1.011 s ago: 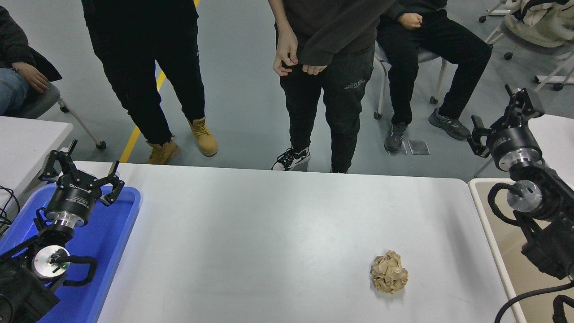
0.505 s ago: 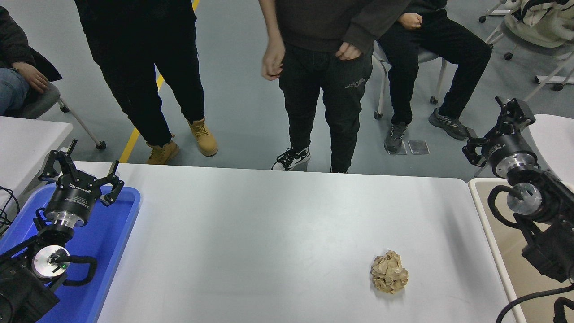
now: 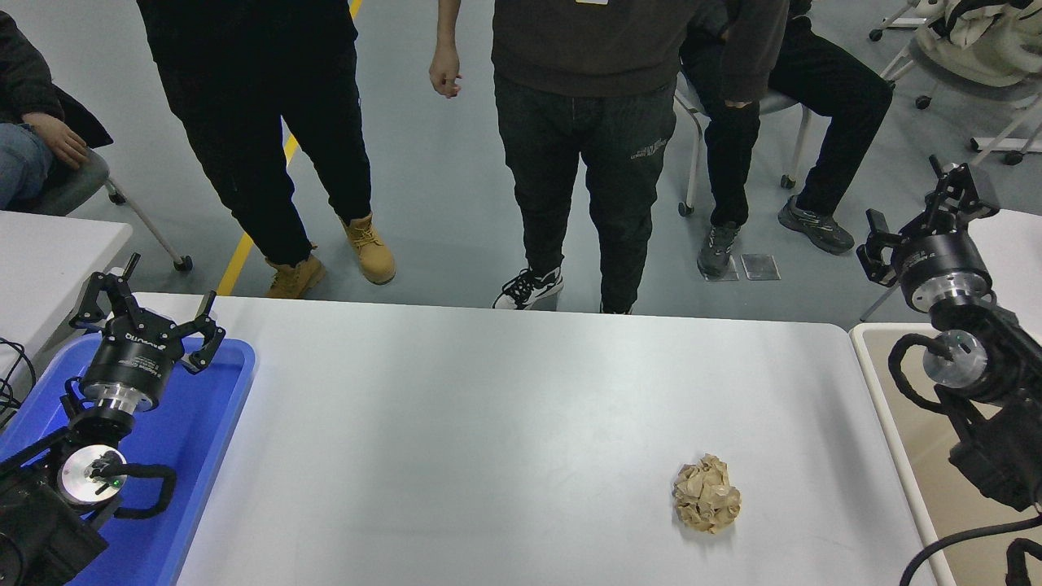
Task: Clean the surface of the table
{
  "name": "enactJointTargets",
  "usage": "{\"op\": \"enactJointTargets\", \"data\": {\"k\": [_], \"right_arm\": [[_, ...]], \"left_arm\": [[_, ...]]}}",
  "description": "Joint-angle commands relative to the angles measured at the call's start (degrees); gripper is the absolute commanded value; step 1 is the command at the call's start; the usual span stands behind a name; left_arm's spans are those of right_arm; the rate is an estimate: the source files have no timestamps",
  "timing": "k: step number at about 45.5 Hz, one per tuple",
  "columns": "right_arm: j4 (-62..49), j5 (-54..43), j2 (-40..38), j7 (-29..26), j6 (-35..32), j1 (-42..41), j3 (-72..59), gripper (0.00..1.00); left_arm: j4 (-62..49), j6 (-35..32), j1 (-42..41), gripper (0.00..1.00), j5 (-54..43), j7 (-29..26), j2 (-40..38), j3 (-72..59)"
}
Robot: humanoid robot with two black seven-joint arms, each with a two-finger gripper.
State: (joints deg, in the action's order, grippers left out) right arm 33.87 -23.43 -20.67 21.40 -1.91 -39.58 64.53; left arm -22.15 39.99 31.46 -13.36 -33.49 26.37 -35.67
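While the smooth, matte white table surface [image 3: 505,423] fills the middle and lower frame, a crumpled ball of tan paper [image 3: 707,505] sits on it at the lower right. The left gripper [image 3: 146,313] hangs over a glossy blue plastic tray [image 3: 207,439] at the lower left, its jaws spread open. The right gripper [image 3: 924,216], at the right edge, also shows parted fingers, well apart from the paper.

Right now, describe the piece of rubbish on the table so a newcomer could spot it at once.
Start at the wide white table surface that fills the lower picture. Look to its near right part, well away from the blue tray on the left. There lies a crumpled ball of brown paper, the only loose thing on the white top.
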Motion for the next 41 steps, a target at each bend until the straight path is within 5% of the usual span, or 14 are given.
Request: {"op": "enactJointTargets", "data": {"k": [1, 41], "right_arm": [[-0.3, 0.1, -0.2, 0.5, 0.1, -0.6, 0.0, 0.99], [-0.9, 6.0, -2.7, 0.3, -0.7, -0.9, -7.8, 0.99]], "left_arm": [[0.0, 0.0, 0.0, 1.0, 0.0, 0.0, 0.0, 0.0], [0.0, 0.0, 0.0, 1.0, 0.0, 0.0, 0.0, 0.0]]}}
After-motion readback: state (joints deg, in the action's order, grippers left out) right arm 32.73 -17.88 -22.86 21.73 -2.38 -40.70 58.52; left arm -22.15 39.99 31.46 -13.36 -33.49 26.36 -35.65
